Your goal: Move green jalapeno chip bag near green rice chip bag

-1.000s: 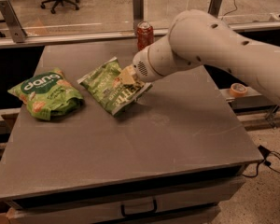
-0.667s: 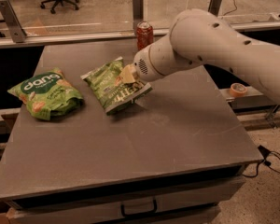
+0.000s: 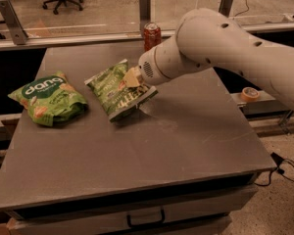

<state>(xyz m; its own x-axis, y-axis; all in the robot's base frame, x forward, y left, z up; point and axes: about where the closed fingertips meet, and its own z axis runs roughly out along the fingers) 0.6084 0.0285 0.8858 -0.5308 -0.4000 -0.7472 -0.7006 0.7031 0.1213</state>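
The green jalapeno chip bag, olive-green with white lettering, lies tilted on the grey table left of centre. My gripper is at the bag's right upper edge, opening. The green rice chip bag, puffy bright green with a white "dang" logo, lies to the left, a short gap from the jalapeno bag. My white arm reaches in from the right.
A red soda can stands at the table's far edge behind the gripper. A roll of tape sits on a ledge to the right. A drawer handle is below the front edge. Office chairs stand beyond a railing.
The gripper and the jalapeno bag have shifted slightly to the left, toward the rice chip bag. The rice chip bag and the can have not moved.
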